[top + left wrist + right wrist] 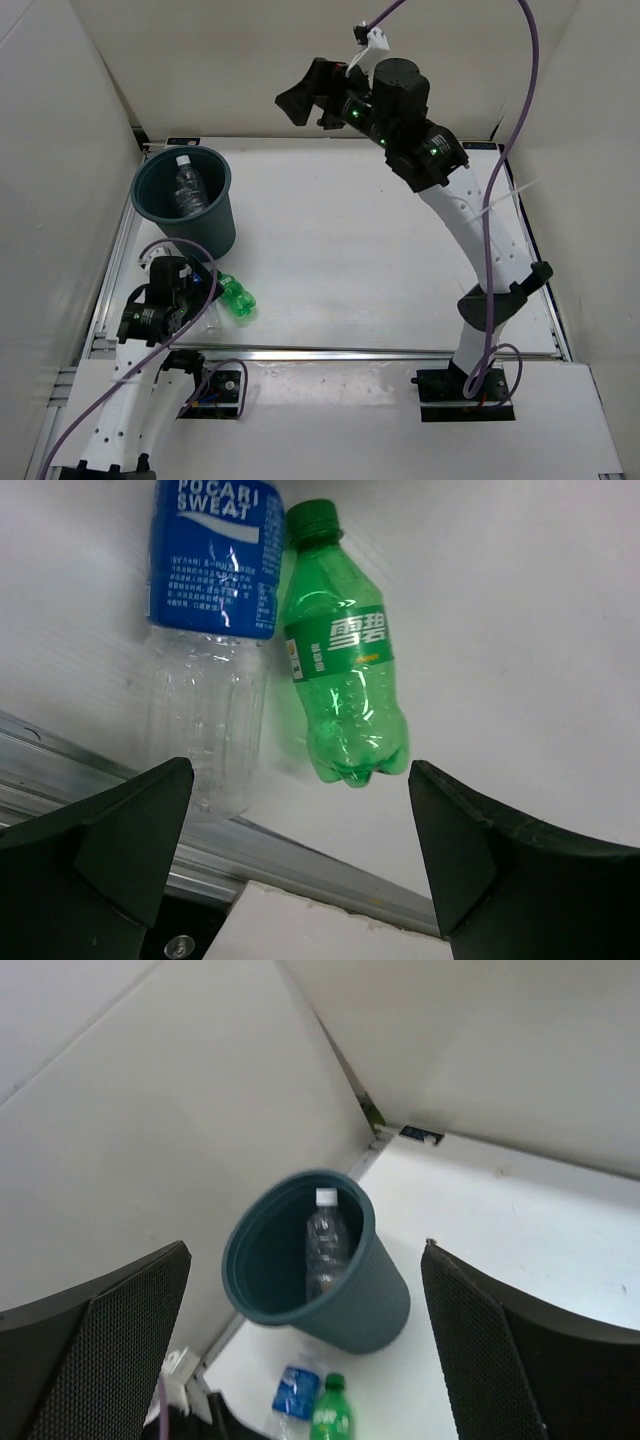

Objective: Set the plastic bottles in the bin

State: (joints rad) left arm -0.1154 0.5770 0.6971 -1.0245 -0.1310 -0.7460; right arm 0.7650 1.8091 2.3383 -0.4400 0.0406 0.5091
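The teal bin [207, 232] stands at the table's far left, also seen as the bin [375, 1300] in the right wrist view. A plain clear bottle with a white cap [187, 187] stands inside it, leaning on the wall [325, 1250]. A green bottle [345, 670] and a clear blue-label bottle [215, 600] lie side by side on the table in front of the bin; the green one shows from above [236, 300]. My left gripper [300, 850] hovers open just short of their bases. High over the table's back, my right gripper [300, 100] stands open and empty.
A metal rail [300, 855] runs along the table's near edge right under the left gripper. White walls close in the table on the left, back and right. Purple cables [530, 60] hang from the right arm.
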